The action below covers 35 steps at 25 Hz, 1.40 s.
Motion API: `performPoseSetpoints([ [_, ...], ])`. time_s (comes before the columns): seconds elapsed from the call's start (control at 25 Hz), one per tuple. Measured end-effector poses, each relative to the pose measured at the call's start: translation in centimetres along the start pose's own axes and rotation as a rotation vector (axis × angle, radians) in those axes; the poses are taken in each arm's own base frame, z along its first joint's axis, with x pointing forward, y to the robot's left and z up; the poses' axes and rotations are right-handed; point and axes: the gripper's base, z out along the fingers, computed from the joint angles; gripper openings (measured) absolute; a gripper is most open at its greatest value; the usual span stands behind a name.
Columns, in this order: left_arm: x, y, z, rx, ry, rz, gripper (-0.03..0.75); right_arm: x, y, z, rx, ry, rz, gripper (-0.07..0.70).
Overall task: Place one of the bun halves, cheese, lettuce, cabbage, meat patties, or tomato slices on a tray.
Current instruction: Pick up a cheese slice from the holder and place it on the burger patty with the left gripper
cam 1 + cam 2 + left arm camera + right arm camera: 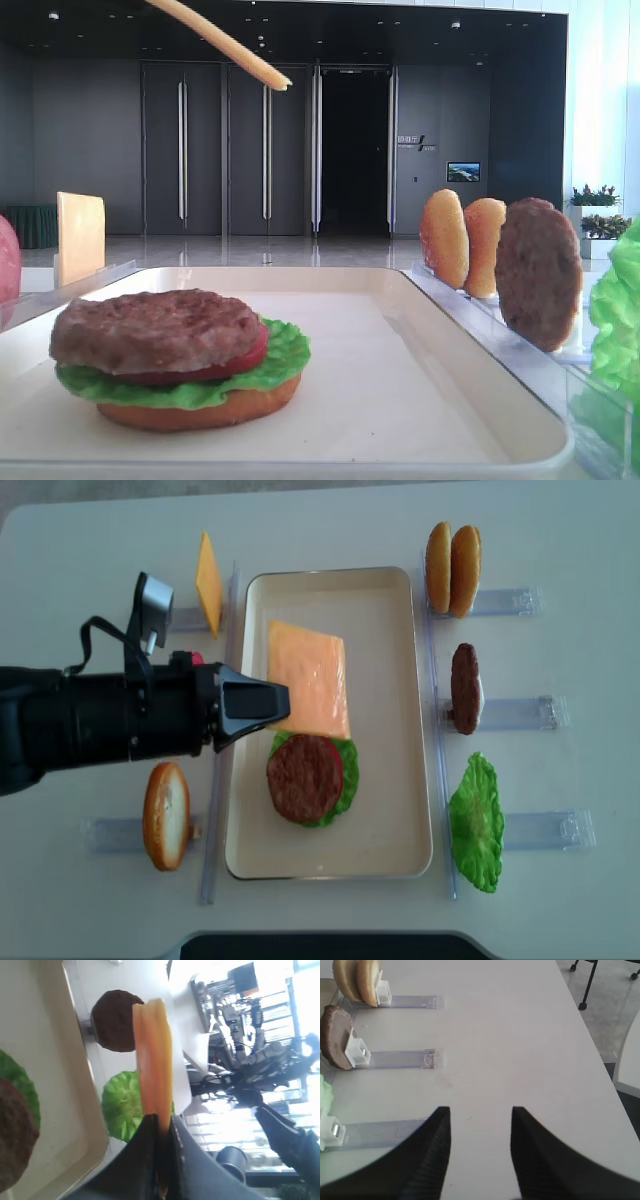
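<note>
Left to right across the table (330,520), seen from overhead.

Far left: a bun half (166,815) stands on edge in a clear holder rack (110,832), outside the tray's left rim. Further back, a second cheese slice (208,583) stands upright in its own rack, also left of the tray.

Left arm (90,725): reaches in from the left edge, lying horizontally. Left gripper (285,700) has its jaws clamped narrow on one edge of a cheese slice (310,680). Left wrist view confirms: the slice (152,1055) sticks straight out from between the closed jaws, edge-on to the camera. In the low exterior view the slice (225,45) appears in the air, tilted, above the tray and clear of the stack.

Centre: the cream tray (385,680) lies lengthwise. On it a stack: bun half (200,410) at the bottom, lettuce (285,355), tomato slice (245,358), meat patty (155,328) on top. From overhead the held cheese sits over the tray's rear-middle area, its near edge just above the stack's patty (305,778).

Right of the tray, three racks: two bun halves (450,555) side by side on edge at the back; one meat patty (464,687) on edge in the middle; a lettuce leaf (477,822) at the front.

Right gripper (480,1155): visible only in its wrist view, jaws parted with bare table between them, holding nothing, near the rack ends.
</note>
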Motion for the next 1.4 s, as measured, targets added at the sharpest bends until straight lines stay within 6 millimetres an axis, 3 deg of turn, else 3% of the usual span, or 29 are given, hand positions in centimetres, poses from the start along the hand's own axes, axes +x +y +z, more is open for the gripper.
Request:
performPoseSetpoints([
  [0.24, 0.6, 0.8, 0.3, 0.063, 0.097, 0.0, 0.024, 0.0, 0.0, 0.0, 0.0, 0.0, 0.0, 0.279],
  [0.76, 1.0, 1.7, 0.3, -0.014, 0.126, 0.03, 0.024, 0.0, 0.0, 0.0, 0.0, 0.0, 0.001, 0.279],
  [1.12, 3.7, 3.9, 0.1, -0.096, 0.144, 0.003, 0.024, 0.0, 0.0, 0.0, 0.0, 0.0, 0.001, 0.279],
  [1.4, 2.8, 4.6, -0.7, -0.128, 0.071, -0.002, 0.024, 0.0, 0.0, 0.0, 0.0, 0.0, 0.001, 0.279],
])
